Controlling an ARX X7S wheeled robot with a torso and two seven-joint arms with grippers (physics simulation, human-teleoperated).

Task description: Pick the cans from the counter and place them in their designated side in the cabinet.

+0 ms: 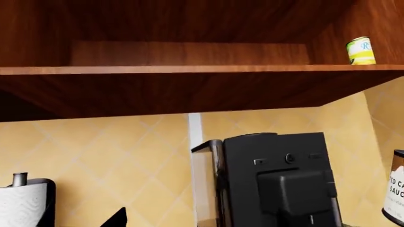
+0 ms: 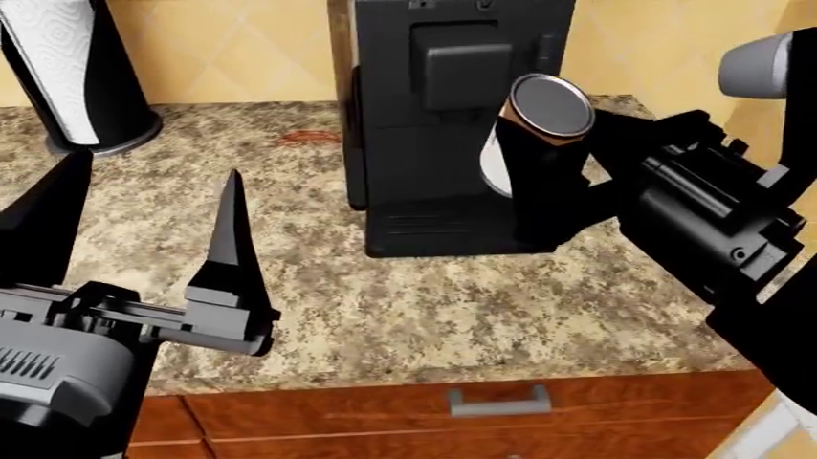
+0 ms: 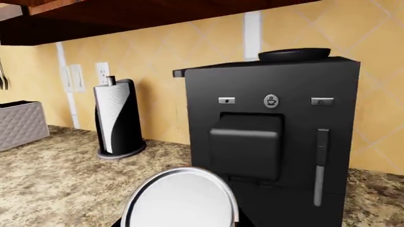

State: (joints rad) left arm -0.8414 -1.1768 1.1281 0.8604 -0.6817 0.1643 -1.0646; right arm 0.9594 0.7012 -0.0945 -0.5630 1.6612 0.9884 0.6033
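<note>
In the left wrist view, the yellow can point(image 1: 360, 50) stands on the cabinet shelf point(image 1: 189, 69), close to its side wall. The white-and-brown can point(image 2: 549, 107) is held off the counter point(image 2: 422, 306) in front of the black coffee machine point(image 2: 447, 115), with my right gripper point(image 2: 534, 158) shut on it. Its round lid point(image 3: 180, 201) fills the near part of the right wrist view, and its label point(image 1: 396, 187) shows at the edge of the left wrist view. My left gripper point(image 2: 147, 196) hovers open over the counter's near left, with nothing between its fingers point(image 2: 233, 249).
A paper-towel roll point(image 2: 71, 67) on a black stand sits at the counter's back left. The coffee machine point(image 3: 271, 142) rises close under the cabinet. A grey quilted box point(image 3: 22, 123) and a wall outlet point(image 3: 102, 71) lie farther along. A drawer handle point(image 2: 498, 402) is below the counter edge.
</note>
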